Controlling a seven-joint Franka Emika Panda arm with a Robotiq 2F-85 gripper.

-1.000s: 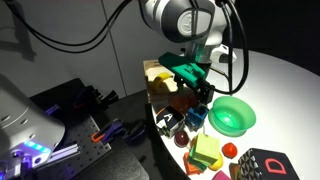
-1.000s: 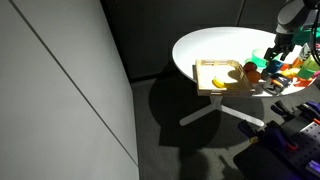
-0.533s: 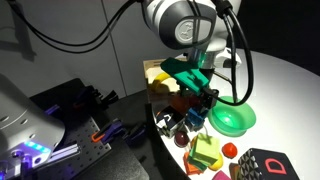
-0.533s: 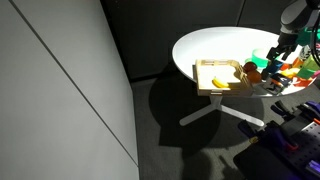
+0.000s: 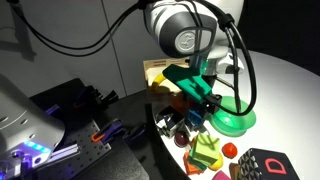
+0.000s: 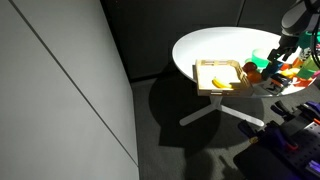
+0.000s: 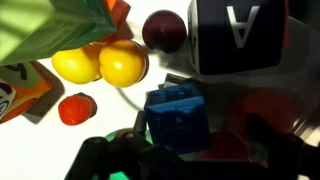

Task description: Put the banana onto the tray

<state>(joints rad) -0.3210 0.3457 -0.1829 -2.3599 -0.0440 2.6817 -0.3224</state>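
Observation:
The yellow banana (image 6: 226,83) lies on the light wooden tray (image 6: 204,69) at the table's edge. The tray's corner also shows in an exterior view (image 5: 154,71); the banana shows there too. My gripper (image 5: 205,102) hangs away from the tray, over the pile of toys beside the green bowl (image 5: 238,122). It also shows in an exterior view (image 6: 281,49). In the wrist view my dark fingers (image 7: 190,162) stand wide apart and open, with a blue block (image 7: 178,117) below and between them. Nothing is held.
Round yellow fruits (image 7: 102,63), a small red piece (image 7: 75,108), a dark plum (image 7: 164,30) and a black letter block (image 7: 238,35) crowd under the wrist. More toy blocks (image 5: 206,151) and a black block (image 5: 262,164) lie near the table's edge.
The arm has swung a little further from the tray toward the green bowl, and now partly covers the bowl. The banana and tray have not moved.

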